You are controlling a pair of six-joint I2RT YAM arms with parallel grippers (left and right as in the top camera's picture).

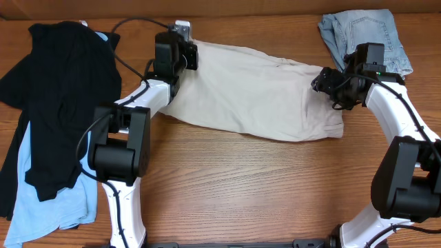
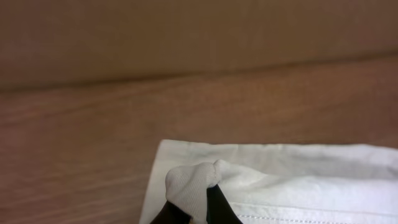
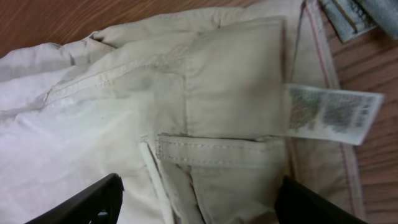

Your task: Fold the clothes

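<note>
Beige khaki shorts lie spread on the table, the left tool pinching a hem corner and the right tool spread above the waistband, which it likely must grasp before folding.

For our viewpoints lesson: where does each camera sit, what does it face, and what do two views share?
Overhead: above the table, looking down; left arm and right arm show.
Left wrist: low, facing across the table; jaws pinch the beige shorts.
Right wrist: looking down at the waistband and label; open jaws show.
Shared: all see the beige shorts.
</note>
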